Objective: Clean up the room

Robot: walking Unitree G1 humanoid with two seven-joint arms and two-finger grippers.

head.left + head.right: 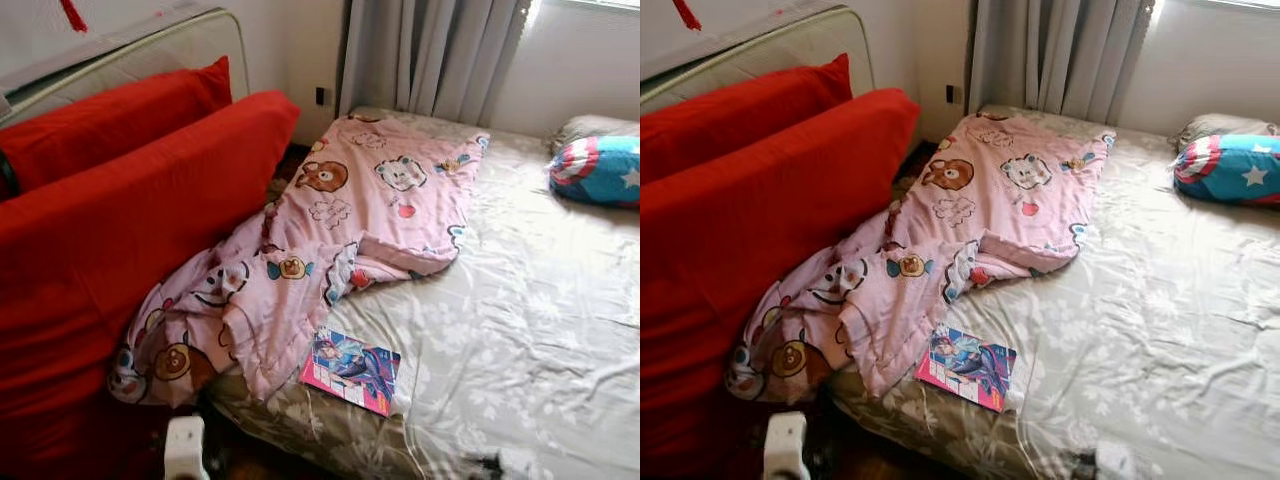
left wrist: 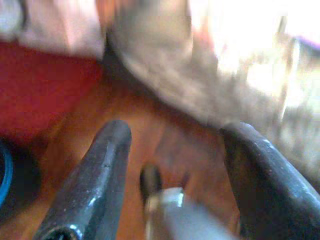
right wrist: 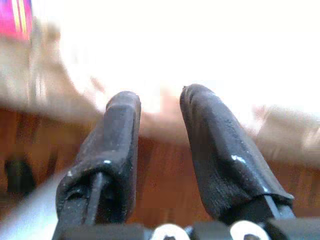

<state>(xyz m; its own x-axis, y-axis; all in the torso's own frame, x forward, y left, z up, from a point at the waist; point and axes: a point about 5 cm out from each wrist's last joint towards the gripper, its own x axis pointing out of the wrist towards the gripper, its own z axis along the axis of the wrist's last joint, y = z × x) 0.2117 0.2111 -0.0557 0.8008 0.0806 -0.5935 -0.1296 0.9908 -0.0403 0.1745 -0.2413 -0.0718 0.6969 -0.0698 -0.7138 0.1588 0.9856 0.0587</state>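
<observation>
**Unmade bed with a rumpled blanket and a stray book, both arms low beside it**

The bed point(image 1: 540, 330), under a pale floral sheet, takes up the right and far side of the scene, and two big red cushions point(image 1: 110, 250) lean along its left. A pink cartoon-print blanket point(image 1: 350, 210) sprawls from the far middle to the near-left corner, where it spills off the edge. A star-patterned pillow point(image 1: 598, 170) lies far right, and a colourful book point(image 1: 352, 370) sits near the front edge, just beside the blanket's hem. The left gripper point(image 2: 172, 150) hangs released over the wooden floor by the bed's side, fingers wide apart; the right gripper point(image 3: 160, 117) is narrowly parted, grasping nothing. Probably best to lift the book clear first, pinching its near edge, so the blanket can be pulled straight without dragging it along.
</observation>
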